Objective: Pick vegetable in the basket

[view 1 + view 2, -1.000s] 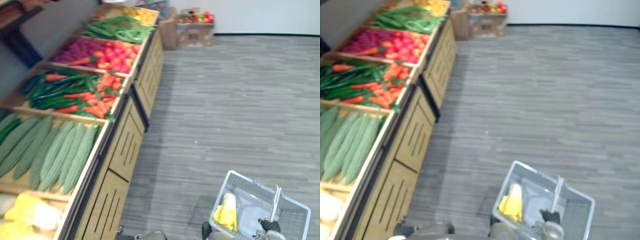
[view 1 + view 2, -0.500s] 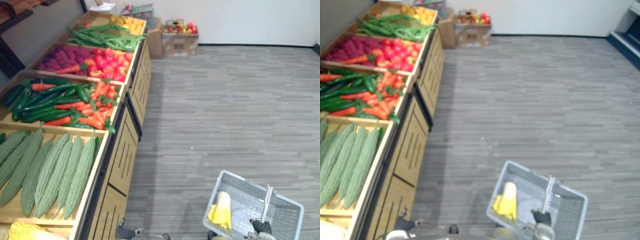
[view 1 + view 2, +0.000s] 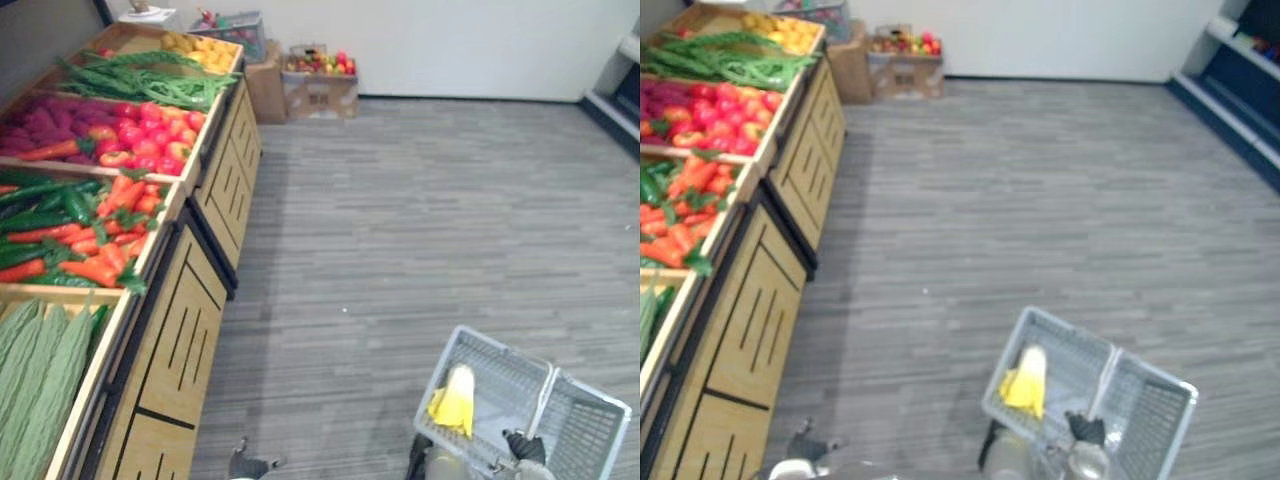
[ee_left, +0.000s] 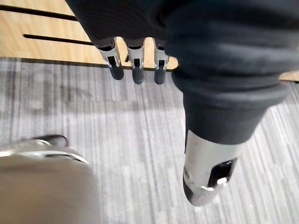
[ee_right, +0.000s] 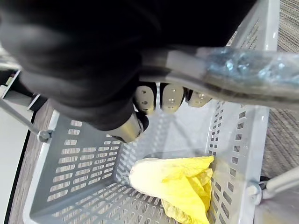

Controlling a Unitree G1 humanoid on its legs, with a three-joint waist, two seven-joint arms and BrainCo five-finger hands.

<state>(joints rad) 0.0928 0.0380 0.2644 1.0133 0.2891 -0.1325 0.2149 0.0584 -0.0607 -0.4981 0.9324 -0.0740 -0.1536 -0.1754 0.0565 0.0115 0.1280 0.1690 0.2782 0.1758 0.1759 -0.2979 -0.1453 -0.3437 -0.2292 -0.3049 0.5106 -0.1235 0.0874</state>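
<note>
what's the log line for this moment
right hand: shut on basket handle | basket: one yellow leafy vegetable inside | left hand: open, empty

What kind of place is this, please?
Probably a shop's vegetable section, or a mock-up of one: a long wooden stand with bins of carrots and red vegetables, and a grey shopping basket, carried by the right hand, with a yellow leafy vegetable inside.
</note>
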